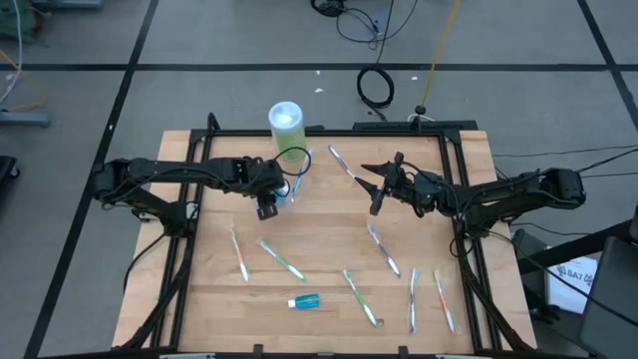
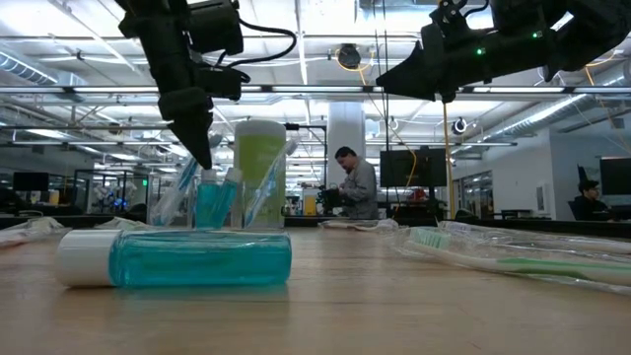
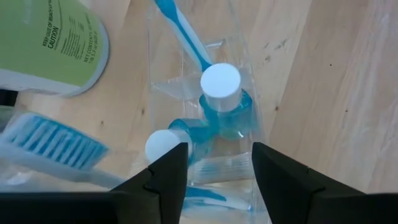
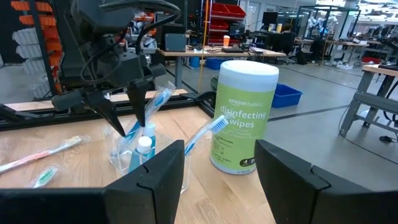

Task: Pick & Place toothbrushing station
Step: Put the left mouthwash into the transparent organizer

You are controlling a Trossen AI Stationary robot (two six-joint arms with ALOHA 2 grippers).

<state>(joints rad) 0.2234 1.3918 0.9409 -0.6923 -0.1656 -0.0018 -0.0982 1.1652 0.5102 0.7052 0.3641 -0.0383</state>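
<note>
A small clear cup [image 1: 296,185] stands upright on the wooden table next to a green wipes canister [image 1: 287,130]. It holds two small bottles of blue mouthwash with white caps and a few toothbrushes [image 4: 205,134] leaning out over its rim. My left gripper [image 3: 214,171] is open, pointing down just above the cup [image 4: 134,155]. My right gripper [image 1: 371,187] is open and empty, raised right of the cup. A third blue bottle [image 1: 304,300] lies on its side near the front edge. Several toothbrushes [image 1: 282,259] lie flat on the table.
The wipes canister [image 4: 244,118] stands close behind the cup. Loose toothbrushes [image 1: 383,249] lie across the table's middle and front right, one [image 1: 344,165] near the far side. A black frame [image 1: 189,249] runs along the table's sides. People stand in the room behind.
</note>
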